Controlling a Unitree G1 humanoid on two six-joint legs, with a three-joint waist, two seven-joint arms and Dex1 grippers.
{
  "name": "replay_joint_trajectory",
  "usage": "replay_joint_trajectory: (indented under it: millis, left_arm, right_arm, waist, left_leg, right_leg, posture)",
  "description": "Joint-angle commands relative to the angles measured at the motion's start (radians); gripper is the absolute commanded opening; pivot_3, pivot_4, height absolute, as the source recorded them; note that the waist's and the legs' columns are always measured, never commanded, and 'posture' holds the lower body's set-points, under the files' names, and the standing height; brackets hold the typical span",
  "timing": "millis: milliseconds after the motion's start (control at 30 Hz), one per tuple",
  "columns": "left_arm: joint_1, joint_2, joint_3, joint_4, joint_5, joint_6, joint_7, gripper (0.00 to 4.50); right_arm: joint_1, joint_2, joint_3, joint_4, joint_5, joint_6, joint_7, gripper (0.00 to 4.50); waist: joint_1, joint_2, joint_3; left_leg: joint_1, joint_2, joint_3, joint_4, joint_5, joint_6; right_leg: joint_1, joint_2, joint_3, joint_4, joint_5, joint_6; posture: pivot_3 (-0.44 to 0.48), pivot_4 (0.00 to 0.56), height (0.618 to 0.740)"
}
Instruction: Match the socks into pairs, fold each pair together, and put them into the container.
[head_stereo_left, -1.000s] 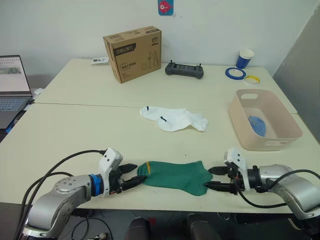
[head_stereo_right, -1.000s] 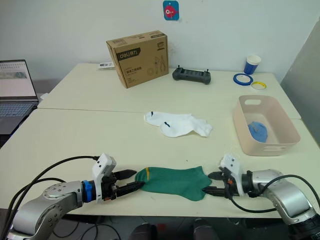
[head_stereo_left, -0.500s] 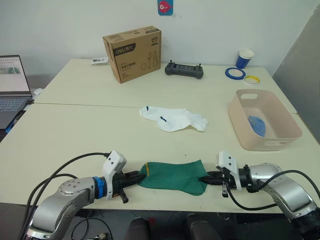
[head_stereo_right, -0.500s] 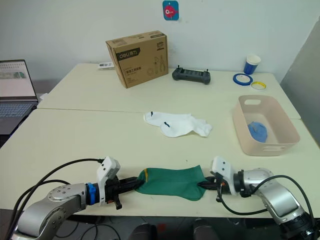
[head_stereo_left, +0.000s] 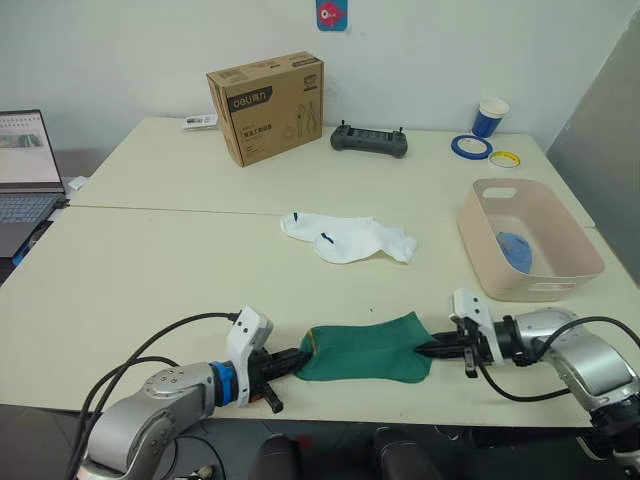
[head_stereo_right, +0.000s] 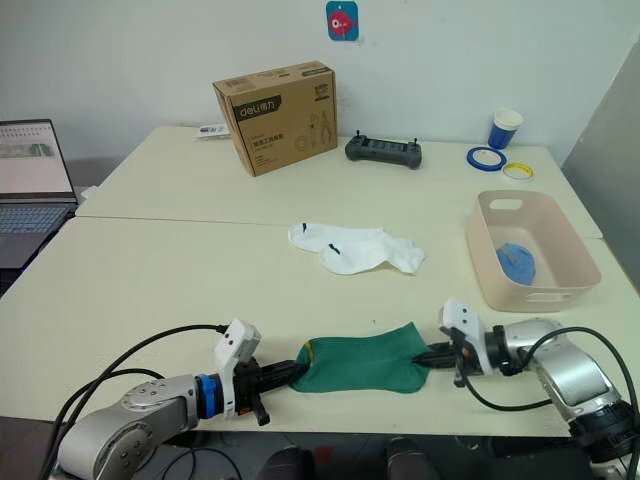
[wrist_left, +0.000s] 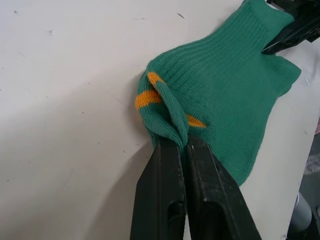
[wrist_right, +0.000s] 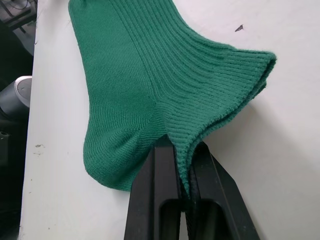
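step in hand: folding the dark green socks (head_stereo_left: 365, 349), stacked as a pair near the front edge of the bench (head_stereo_left: 150, 270). left claw (wrist_left: 182, 145) pinching the yellow-marked toe end; right claw (wrist_right: 181, 165) pinching the cuff end. next, by judgement: bring one end over the other, then carry to the pink-beige tub (head_stereo_left: 575, 272), well apart at right, blue sock (head_stereo_left: 516, 250) inside. white socks (head_stereo_left: 350, 238) unfolded mid-bench.

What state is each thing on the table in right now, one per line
Dark green socks: pinched at both ends.
Left gripper: shut on toe end.
Right gripper: shut on cuff end.
White socks: lying loose mid-table.
Pale pink plastic tub: upright, holding light blue socks.
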Motion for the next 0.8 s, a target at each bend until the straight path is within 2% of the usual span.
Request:
replay_joint_trajectory:
  millis: [33,100,200,333,367,467,633,733,800]
  left_arm:
    - [0.000,0.005,-0.003,-0.018,0.034,-0.061,0.003,0.02]
    - [0.009,0.026,-0.024,-0.012,0.067,-0.113,-0.028,0.02]
    - [0.012,0.008,-0.009,-0.005,0.050,-0.121,-0.026,0.72]
    - [0.019,0.022,0.016,0.008,0.051,-0.116,-0.015,1.98]
    - [0.024,0.034,0.035,0.008,0.041,-0.115,-0.025,2.22]
    - [0.039,0.113,0.135,-0.003,-0.005,-0.134,-0.113,2.22]
    - [0.038,0.230,0.127,0.017,0.071,-0.285,-0.257,2.22]
    - [-0.003,0.228,0.127,0.033,0.067,-0.324,-0.284,1.60]
    - [-0.042,0.243,0.084,0.016,0.087,-0.350,-0.323,0.93]
  right_arm:
    - [-0.007,-0.003,-0.013,0.001,0.000,-0.010,0.015,0.00]
    - [-0.004,0.005,-0.019,-0.009,0.013,0.009,0.013,0.00]
    - [-0.001,0.007,-0.028,-0.015,0.020,0.018,0.009,0.82]
    - [0.016,-0.008,-0.059,-0.030,0.024,0.028,-0.009,2.19]
    - [0.022,-0.014,-0.075,-0.036,0.035,0.040,-0.013,2.41]
    - [0.049,-0.043,-0.145,-0.057,0.071,0.086,-0.028,2.41]
    - [0.068,-0.049,-0.166,-0.073,0.078,0.109,-0.042,2.41]
    - [0.069,-0.047,-0.162,-0.075,0.077,0.110,-0.050,2.46]
    - [0.072,-0.044,-0.159,-0.083,0.080,0.117,-0.054,2.46]
  waist:
    - [0.000,0.000,0.000]
    - [0.000,0.000,0.000]
    - [0.000,0.000,0.000]
    - [0.000,0.000,0.000]
    - [0.000,0.000,0.000]
    - [0.000,0.000,0.000]
    - [0.000,0.000,0.000]
    - [0.000,0.000,0.001]
    - [0.001,0.000,0.001]
  left_leg:
    - [0.000,0.000,0.000,0.000,0.000,0.000]
    - [0.000,0.000,0.000,0.000,0.000,0.000]
    - [0.000,0.000,0.000,0.000,0.000,0.000]
    - [0.000,0.000,0.000,0.000,0.000,0.000]
    - [0.000,0.000,0.000,0.000,0.000,0.000]
    - [0.000,0.000,0.000,0.000,0.000,0.000]
    - [0.000,0.000,0.001,0.000,0.000,0.000]
    - [0.000,0.000,0.002,0.000,0.000,0.000]
    - [0.000,0.000,0.002,0.000,0.000,0.000]
  right_leg:
    - [0.000,0.000,0.000,0.000,0.000,0.000]
    - [0.000,0.000,0.000,0.000,0.000,0.000]
    - [0.000,0.000,0.001,0.000,0.000,0.000]
    - [0.000,0.000,0.000,0.000,0.000,0.000]
    - [0.000,0.000,0.000,0.000,0.000,0.000]
    - [0.000,0.000,0.000,0.000,0.000,0.000]
    - [-0.002,0.000,0.000,0.000,0.000,-0.001]
    - [-0.001,-0.001,0.001,-0.001,0.000,-0.001]
    - [-0.001,-0.001,0.001,-0.001,0.000,-0.001]
  posture:
    - [0.000,0.150,0.740]
    - [0.000,0.150,0.740]
    - [0.000,0.150,0.740]
    - [0.000,0.150,0.740]
    - [0.000,0.150,0.740]
    - [0.000,0.150,0.740]
    - [0.000,0.150,0.740]
    - [0.000,0.150,0.740]
    - [0.000,0.150,0.740]
